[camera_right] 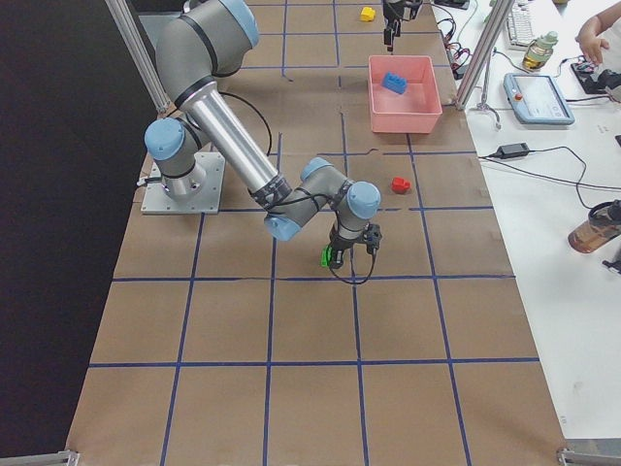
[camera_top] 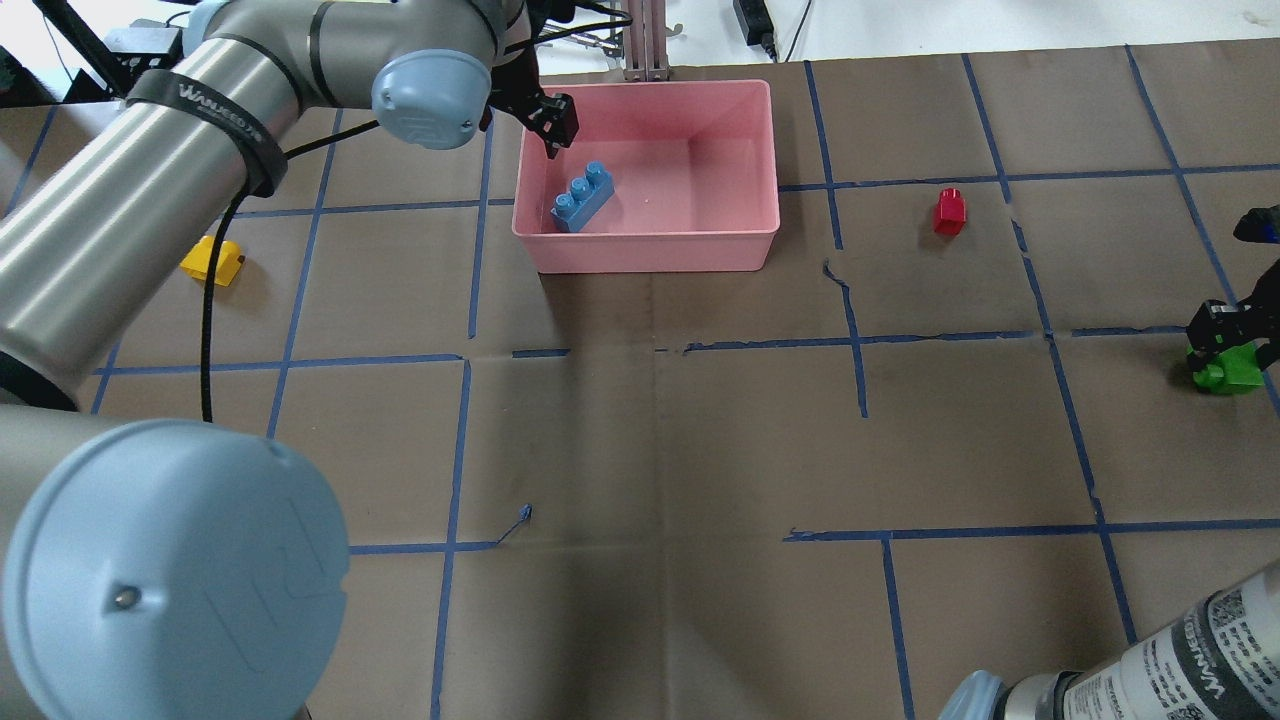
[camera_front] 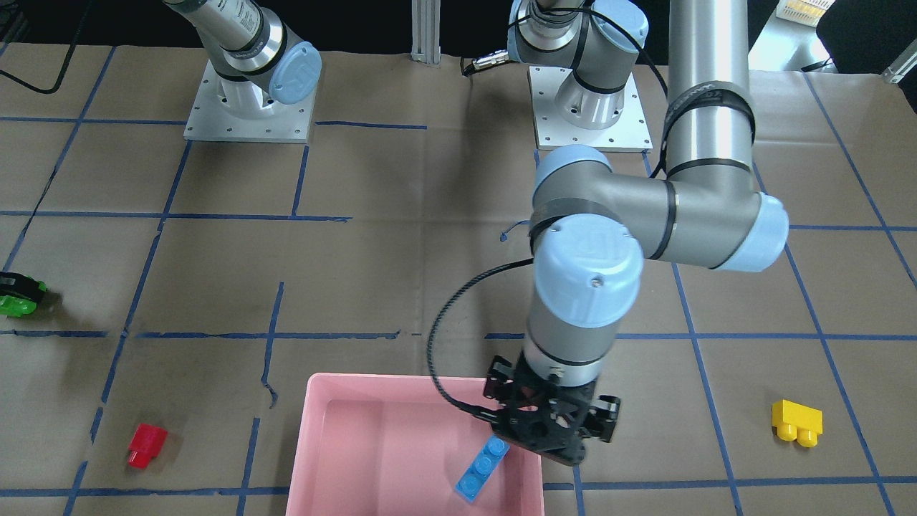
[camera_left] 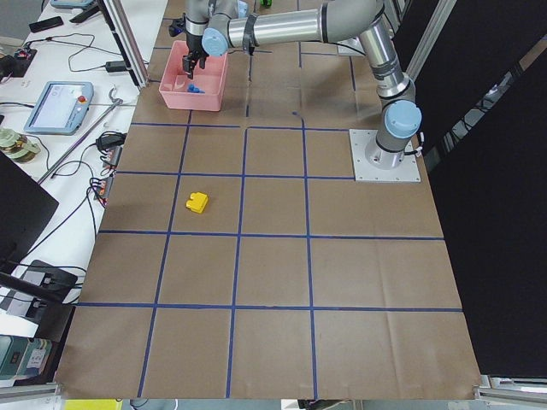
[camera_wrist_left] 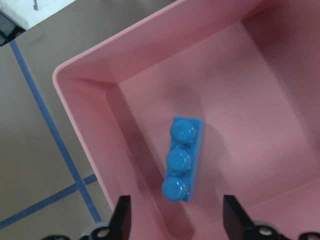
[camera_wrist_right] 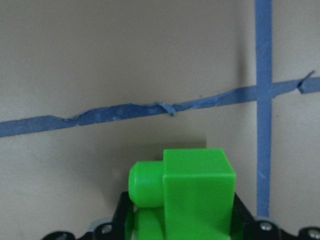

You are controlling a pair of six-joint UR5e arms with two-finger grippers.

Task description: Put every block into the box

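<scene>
The long blue block (camera_wrist_left: pixel 182 159) lies free on the floor of the pink box (camera_wrist_left: pixel 80 125), near its corner; it also shows in the overhead view (camera_top: pixel 583 197). My left gripper (camera_wrist_left: pixel 175 215) hangs open and empty just above it, over the box's edge (camera_front: pixel 315 430). My right gripper (camera_wrist_right: pixel 182 220) is shut on the green block (camera_wrist_right: pixel 190 195) at the table's far right (camera_top: pixel 1228 368), low over the paper. The yellow block (camera_top: pixel 212 260) lies on the table left of the box. The red block (camera_top: pixel 949 211) lies right of the box.
The brown paper table top carries a blue tape grid. The two arm bases (camera_front: pixel 249 107) (camera_front: pixel 591 107) stand at the robot's edge. An aluminium post (camera_top: pixel 645 40) rises just behind the box. The left arm's forearm (camera_top: pixel 150 180) spans over the yellow block's side.
</scene>
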